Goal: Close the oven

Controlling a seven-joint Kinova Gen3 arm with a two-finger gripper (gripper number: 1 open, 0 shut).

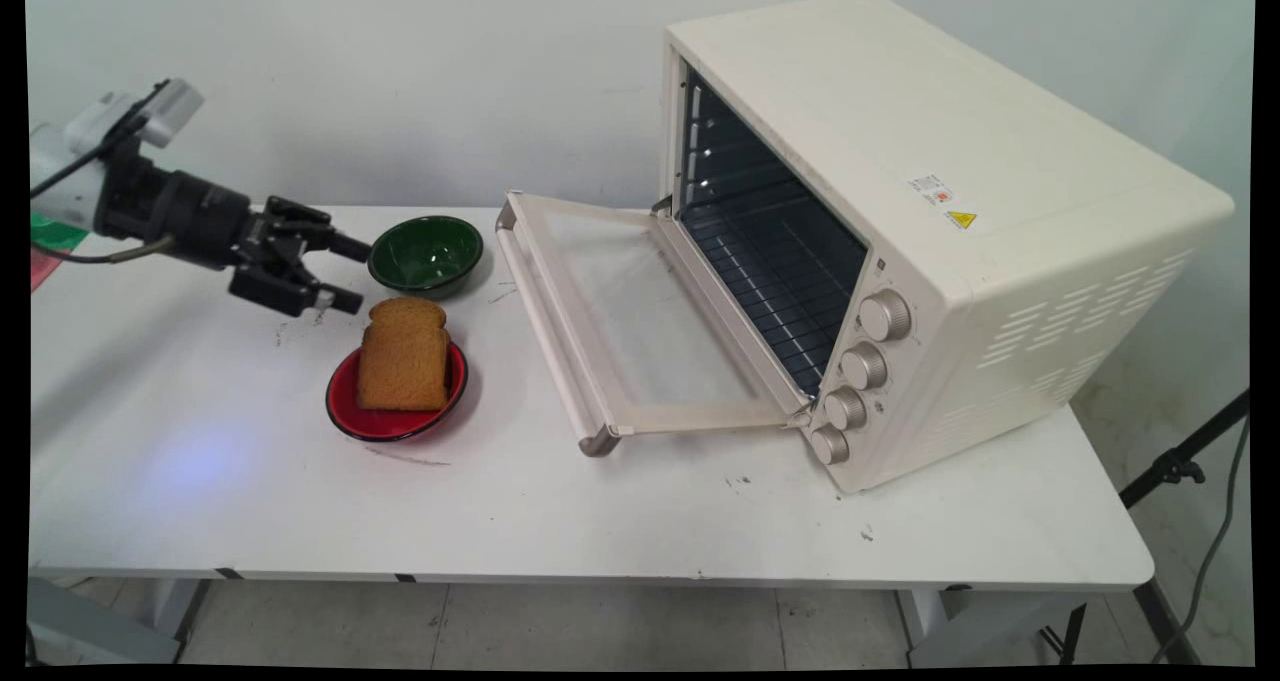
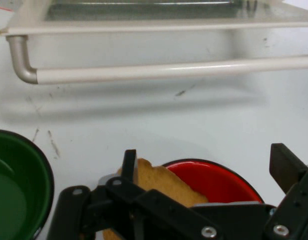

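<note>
My gripper (image 1: 350,276) hangs open above the table, just left of and slightly above a slice of brown bread (image 1: 403,353) that stands in a red bowl (image 1: 395,419). Nothing is between its fingers. In the hand view the bread (image 2: 161,182) and the red bowl (image 2: 218,181) show just beyond the open gripper (image 2: 206,167), with one finger (image 2: 129,162) at the bread's edge. An empty green bowl (image 1: 426,253) sits behind the bread, to the gripper's left; in the hand view the green bowl (image 2: 16,185) is at the left.
A cream toaster oven (image 1: 930,221) stands at the right with its door (image 1: 620,321) folded down flat onto the table, handle (image 2: 158,71) toward the bowls. The wire rack inside is bare. Something red and green lies at the table's far left edge (image 1: 50,246).
</note>
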